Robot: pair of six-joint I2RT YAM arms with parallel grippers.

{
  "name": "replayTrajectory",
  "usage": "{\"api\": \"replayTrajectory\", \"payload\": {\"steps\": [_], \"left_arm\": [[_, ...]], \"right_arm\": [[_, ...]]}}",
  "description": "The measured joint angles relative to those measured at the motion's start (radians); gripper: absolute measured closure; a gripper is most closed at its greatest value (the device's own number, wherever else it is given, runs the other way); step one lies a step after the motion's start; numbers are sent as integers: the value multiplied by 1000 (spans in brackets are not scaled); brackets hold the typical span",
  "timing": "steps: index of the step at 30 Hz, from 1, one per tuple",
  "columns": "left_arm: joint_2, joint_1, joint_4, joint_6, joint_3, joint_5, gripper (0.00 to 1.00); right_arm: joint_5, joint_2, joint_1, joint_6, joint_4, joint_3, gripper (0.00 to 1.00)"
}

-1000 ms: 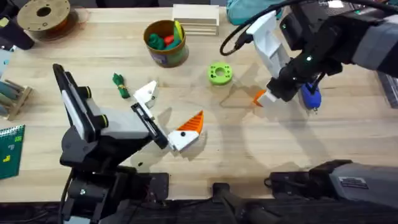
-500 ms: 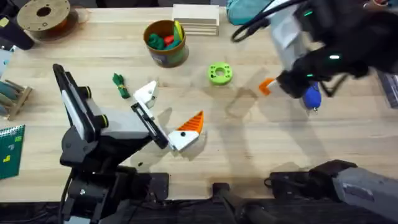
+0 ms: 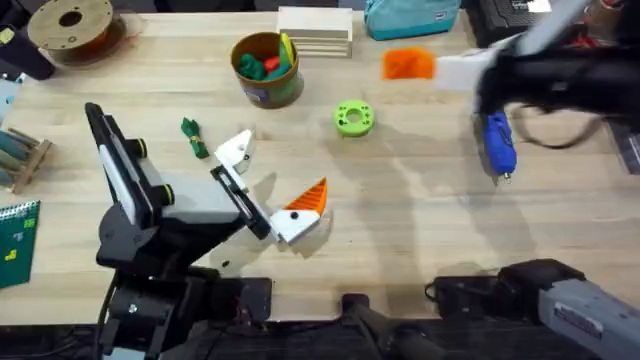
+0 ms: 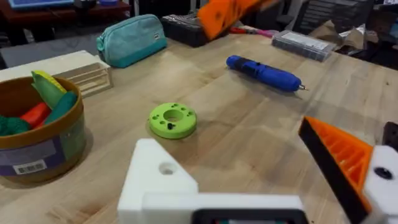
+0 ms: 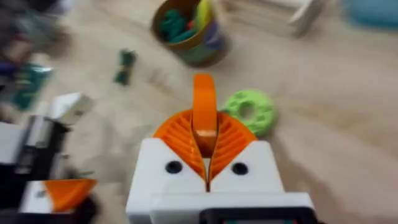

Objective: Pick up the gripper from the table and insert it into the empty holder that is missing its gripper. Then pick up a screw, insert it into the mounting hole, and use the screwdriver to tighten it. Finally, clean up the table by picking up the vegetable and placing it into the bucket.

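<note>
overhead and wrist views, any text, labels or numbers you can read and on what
No text is legible in any view.
bucket: white barcode sticker on its label band, digits too small to read.
Green booklet at the table's left edge: yellow marks, not readable.
Teal pouch: small tag, too blurred to read.
screwdriver: no visible marking.

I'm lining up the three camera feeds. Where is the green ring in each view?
Overhead: the green ring lies right of the bucket.
Left wrist: ring mid-frame, right of the bucket.
Right wrist: ring beside the held orange gripper.
Shared landmark: the bucket.
</note>
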Motion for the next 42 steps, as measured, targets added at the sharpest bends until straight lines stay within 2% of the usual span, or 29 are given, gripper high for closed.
{"api": "replayTrajectory", "payload": {"steps": [5,10,15,22,28,34,42], "left_arm": [[0,0,0,0,0,2,14],[0,0,0,0,0,2,14],[0,0,0,0,0,2,14],[0,0,0,0,0,2,14],[0,0,0,0,0,2,14],[0,0,0,0,0,2,14],[0,0,0,0,0,2,14]], "right_arm": [[-230,201,62,293,224,-90,984],[-325,337,167,552,329,-91,984],[-402,449,247,720,459,-91,984],[-540,549,271,850,560,-91,984],[-612,607,276,946,668,-92,984],[-653,620,314,1017,813,-92,984],[-663,620,344,1056,838,-92,984]]}}
